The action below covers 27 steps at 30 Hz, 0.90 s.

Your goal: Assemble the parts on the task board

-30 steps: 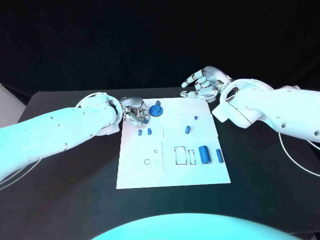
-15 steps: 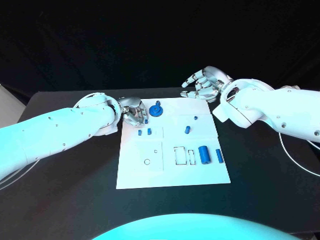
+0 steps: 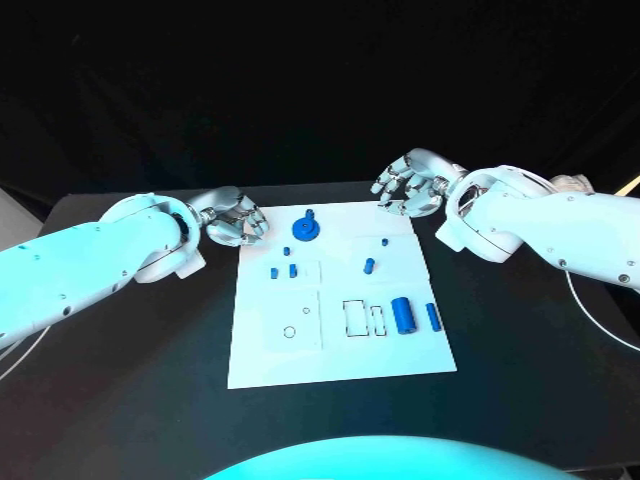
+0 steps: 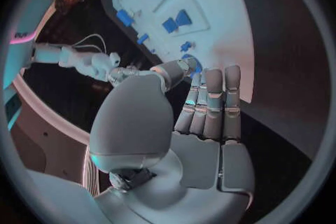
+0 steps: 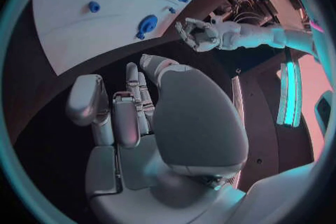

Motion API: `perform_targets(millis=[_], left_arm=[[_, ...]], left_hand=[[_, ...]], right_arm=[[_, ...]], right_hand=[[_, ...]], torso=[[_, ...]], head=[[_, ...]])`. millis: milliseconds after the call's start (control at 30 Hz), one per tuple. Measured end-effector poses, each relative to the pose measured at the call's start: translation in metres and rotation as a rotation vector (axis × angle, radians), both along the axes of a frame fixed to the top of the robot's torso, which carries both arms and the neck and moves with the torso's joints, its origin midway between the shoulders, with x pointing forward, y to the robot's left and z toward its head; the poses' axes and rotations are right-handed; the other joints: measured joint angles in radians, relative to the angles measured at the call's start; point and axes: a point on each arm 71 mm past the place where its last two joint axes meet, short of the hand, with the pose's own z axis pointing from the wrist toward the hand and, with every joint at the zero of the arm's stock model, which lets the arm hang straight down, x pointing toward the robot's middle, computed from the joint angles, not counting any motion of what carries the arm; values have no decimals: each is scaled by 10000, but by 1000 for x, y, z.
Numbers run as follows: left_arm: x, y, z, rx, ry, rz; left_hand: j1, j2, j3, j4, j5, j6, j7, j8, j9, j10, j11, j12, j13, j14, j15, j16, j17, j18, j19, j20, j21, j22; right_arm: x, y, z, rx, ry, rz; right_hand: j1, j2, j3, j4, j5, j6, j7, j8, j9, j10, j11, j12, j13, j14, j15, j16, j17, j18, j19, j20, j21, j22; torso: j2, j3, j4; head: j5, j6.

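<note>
Head view: the board (image 3: 342, 345) lies mid-counter (image 3: 536, 380), flat and stiff — best left where it is. Left hand (image 3: 231, 216) hangs just off its far-left corner, right hand (image 3: 411, 184) off the far-right; both w/ fingers loosely spread, holding nothing. Parts: the disc (image 3: 306, 231) w/ knob at the far edge, the cylinder (image 3: 404, 310) nearer — small, light, hard, prob. slippery; take the disc by its knob, the cylinder across its sides. Vs. 1 s ago: left hand has drawn back off the board's edge; parts unmoved.
</note>
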Motion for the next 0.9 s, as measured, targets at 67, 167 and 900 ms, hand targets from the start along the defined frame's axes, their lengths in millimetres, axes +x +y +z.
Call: perform_targets(millis=[67, 167, 900], left_arm=[[-3, 9, 6, -1128, 242, 238], [-9, 19, 14, -2831, 633, 517], [-37, 47, 37, -8399, 1965, 1205]], left_hand=[[77, 77, -45, -43, 0, -35, 35, -59, -15, -34, 34, 0, -14, -328, 35, -489, -329, -2, -242, 39, -221, -125], [76, 76, -112, -110, 0, -35, 106, -118, -44, -70, 70, 52, -44, -668, 87, -1033, -644, -2, -548, 89, -480, -234], [24, 128, -570, 19, 0, -52, 196, -198, -76, -140, 142, 129, -75, -768, 158, -1529, -977, -3, -665, 180, -1030, -595]], right_arm=[[-1, -1, -3, -575, -191, 252], [-2, -1, -8, -1407, -481, 593], [-13, 7, -44, -4842, -977, 1575]], right_hand=[[-66, -66, 89, -89, -6, 35, 0, 16, 11, 28, 23, -192, -256, 0, 0, 0, 0, 0, 0, 0, 0, 21], [-214, -214, 71, -183, -66, 133, 1, 16, 11, 111, 6, -407, -565, 0, 0, 38, 0, 0, -2, -2, 74, 63], [-581, -208, -361, -527, -256, 134, 0, 16, -15, 22, 99, -805, -1212, 35, 112, 41, -3, 0, -4, -5, -40, 17]], torso=[[1, 2, -6], [3, 1, -7], [-11, -42, 7]], head=[[-40, 44], [-114, 98], [-268, 234]])
